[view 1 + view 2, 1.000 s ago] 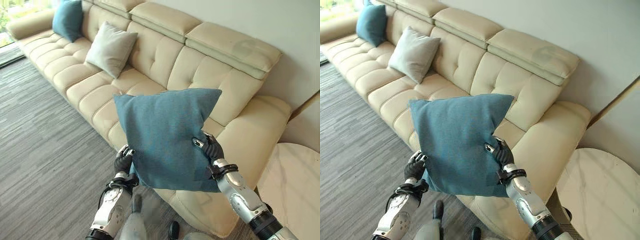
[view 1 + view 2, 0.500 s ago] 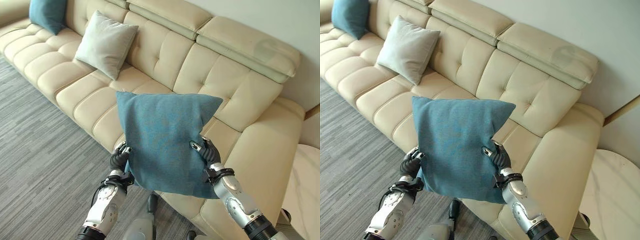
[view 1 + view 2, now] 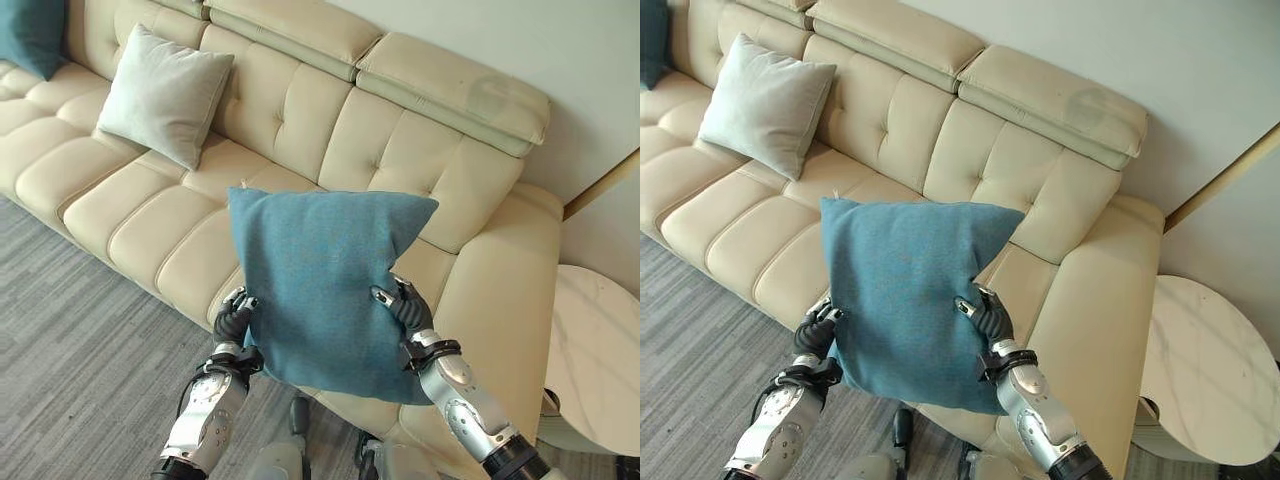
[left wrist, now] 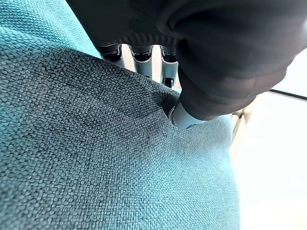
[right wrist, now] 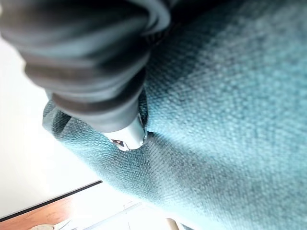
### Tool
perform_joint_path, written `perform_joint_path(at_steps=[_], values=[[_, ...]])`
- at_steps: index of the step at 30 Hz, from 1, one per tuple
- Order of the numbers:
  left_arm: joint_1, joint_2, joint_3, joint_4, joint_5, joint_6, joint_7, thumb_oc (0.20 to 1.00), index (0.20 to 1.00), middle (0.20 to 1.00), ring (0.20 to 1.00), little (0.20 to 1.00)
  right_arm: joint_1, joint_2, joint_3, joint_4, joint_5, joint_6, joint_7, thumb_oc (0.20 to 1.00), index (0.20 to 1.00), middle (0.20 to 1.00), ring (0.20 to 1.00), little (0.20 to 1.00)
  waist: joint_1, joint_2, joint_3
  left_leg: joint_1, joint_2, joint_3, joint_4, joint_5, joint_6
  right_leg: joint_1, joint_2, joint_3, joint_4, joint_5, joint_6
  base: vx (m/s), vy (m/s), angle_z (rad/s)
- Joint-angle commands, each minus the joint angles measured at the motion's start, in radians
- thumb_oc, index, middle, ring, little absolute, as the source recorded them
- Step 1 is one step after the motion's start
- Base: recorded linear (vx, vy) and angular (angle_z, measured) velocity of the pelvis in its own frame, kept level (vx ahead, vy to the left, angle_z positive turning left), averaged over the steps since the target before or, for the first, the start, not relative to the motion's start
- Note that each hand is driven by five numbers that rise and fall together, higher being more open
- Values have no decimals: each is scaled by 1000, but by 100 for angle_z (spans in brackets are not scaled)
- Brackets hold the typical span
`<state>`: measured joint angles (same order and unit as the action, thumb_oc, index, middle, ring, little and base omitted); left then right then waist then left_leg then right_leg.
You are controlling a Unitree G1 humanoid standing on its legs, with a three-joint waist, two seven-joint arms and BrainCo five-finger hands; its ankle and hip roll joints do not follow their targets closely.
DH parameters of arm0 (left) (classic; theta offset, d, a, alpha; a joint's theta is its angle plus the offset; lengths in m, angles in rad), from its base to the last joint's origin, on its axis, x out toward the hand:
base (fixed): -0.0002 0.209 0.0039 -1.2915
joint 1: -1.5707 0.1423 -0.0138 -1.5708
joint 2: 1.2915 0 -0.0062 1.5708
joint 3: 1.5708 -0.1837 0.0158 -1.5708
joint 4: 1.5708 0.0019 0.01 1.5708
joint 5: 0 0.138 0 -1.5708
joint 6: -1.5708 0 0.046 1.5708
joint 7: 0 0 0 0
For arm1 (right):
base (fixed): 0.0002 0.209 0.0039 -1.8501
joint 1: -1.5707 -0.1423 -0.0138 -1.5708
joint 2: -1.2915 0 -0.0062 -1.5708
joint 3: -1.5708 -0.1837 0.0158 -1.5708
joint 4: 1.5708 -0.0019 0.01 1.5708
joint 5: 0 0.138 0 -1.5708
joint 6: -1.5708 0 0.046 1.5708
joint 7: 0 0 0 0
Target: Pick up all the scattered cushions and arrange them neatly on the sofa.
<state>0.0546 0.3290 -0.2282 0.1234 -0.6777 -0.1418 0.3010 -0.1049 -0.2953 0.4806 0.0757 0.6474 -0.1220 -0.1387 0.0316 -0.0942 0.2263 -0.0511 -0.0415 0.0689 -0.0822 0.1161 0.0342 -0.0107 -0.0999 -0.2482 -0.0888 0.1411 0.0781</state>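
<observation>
Both hands carry the teal cushion point(image 3: 325, 275) between them, upright in the air in front of the sofa point(image 3: 400, 150): my left hand point(image 3: 233, 320) pinches its lower left edge with fingers curled into the cloth, and my right hand point(image 3: 405, 308) grips the right edge the same way, the thumb pressed into the fabric in the right wrist view. The cushion hangs over the front of the seat near the sofa's right armrest point(image 3: 505, 290), clear of the seat as far as I can judge, its broad face turned toward me and its back toward the backrest. It is close to square, so it has hardly any long axis; the top edge runs roughly level from side to side, and the top corners point up and outward. A pale grey cushion point(image 3: 163, 93) already leans against the backrest further along to the left, and a round white side table point(image 3: 600, 360) stands beyond the armrest. I judge this to be the carry-to-place step. The next move calls for reaching forward over the seat, lowering the bottom edge onto it and tipping the top back against the backrest before letting go.
</observation>
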Motion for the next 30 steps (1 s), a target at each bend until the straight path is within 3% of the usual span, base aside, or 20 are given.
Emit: perform_joint_path(at_steps=[1,9,10,14,17,18,21,26,28,30], values=[[-79,-41,-82,-171,97,-78,-72,200,200,200,200,200,-86,91,90,-87,-5,-60,78,200,200,200,200,200,-11,-19,-82,101,61,37,-5,-159,-57,-34,5,2,32,-103,37,137,-61,-2],[-162,-16,-63,-57,196,-47,-40,200,200,200,200,200,-54,55,-14,-106,-13,-63,24,200,200,200,200,200,-95,41,-107,147,71,95,-5,-198,-58,-12,20,60,13,-121,36,117,-14,-20],[-184,-8,-50,-30,219,-41,-29,200,200,200,200,200,-40,36,-52,-95,-44,-55,-1,200,200,200,200,200,-125,54,-105,155,74,131,-5,-207,-54,-24,28,93,19,-123,37,61,36,-48],[-268,3,-64,24,242,-39,-10,200,200,200,200,200,-84,30,-70,-48,-86,-45,-48,200,200,200,200,200,-153,67,-76,108,72,169,20,-211,-46,-102,33,146,58,-119,37,-110,26,-76],[-564,52,-135,175,256,-50,33,200,200,200,200,200,-329,27,-47,109,-108,-50,-136,200,200,200,200,200,-160,71,16,-84,81,172,129,-213,-47,-280,17,171,149,-107,29,-293,-29,-32],[-567,52,-135,177,256,-51,33,200,200,200,200,200,-332,28,-48,111,-107,-50,-136,200,200,200,200,200,-160,71,16,-88,81,172,132,-215,-47,-283,17,171,151,-108,28,-266,-91,-7],[-878,117,-195,301,272,-76,92,200,200,200,200,200,-603,13,-27,255,-95,-72,-210,200,200,200,200,200,-144,65,86,-257,85,136,243,-218,-58,-413,-7,144,228,-115,24,-151,-122,7],[-1075,136,-223,399,325,-88,162,200,200,200,200,200,-819,10,-25,355,-121,-104,-273,200,200,200,200,200,-131,67,108,-367,86,105,295,-221,-72,-507,-26,122,269,-123,30,-30,-97,24],[-1175,147,-232,458,431,-81,247,200,200,200,200,200,-935,16,-32,398,-147,-144,-323,200,200,200,200,200,-128,66,112,-417,85,94,310,-219,-78,-560,-29,118,294,-127,31,9,-83,21],[-1326,189,-273,568,617,-55,396,200,200,200,200,200,-1107,13,-29,477,-256,-223,-462,200,200,200,200,200,-124,63,109,-465,83,85,294,-211,-85,-616,-29,120,292,-125,38,48,-80,10]])
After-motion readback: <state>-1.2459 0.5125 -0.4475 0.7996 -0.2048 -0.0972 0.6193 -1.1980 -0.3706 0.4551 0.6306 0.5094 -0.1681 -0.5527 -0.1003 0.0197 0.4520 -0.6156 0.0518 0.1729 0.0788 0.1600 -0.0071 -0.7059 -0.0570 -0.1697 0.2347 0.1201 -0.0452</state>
